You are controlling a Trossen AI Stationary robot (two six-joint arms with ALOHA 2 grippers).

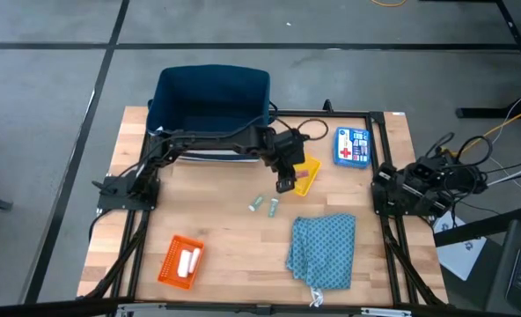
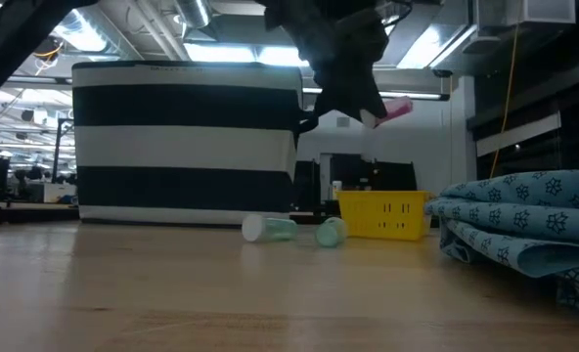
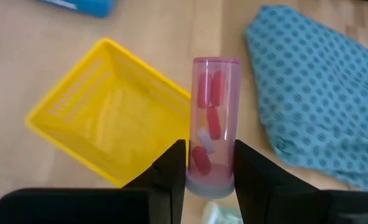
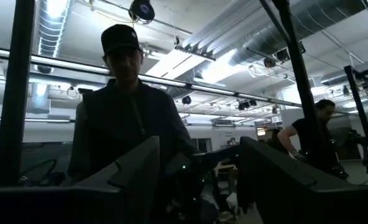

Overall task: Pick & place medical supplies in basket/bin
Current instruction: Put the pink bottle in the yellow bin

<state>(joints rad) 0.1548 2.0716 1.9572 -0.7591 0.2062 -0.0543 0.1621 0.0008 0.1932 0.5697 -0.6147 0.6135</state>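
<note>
The left pincer is grasping a pink tube above the yellow basket; the right pincer waits released; two green tubes, cloth still wait near that basket

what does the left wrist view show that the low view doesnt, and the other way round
Only the left wrist view: red capsules inside the pink tube, and the yellow basket looks empty. Only the low view: the striped bin and two green tubes lying on the table. Both: the left gripper holding the pink tube, yellow basket, teal cloth.
</note>
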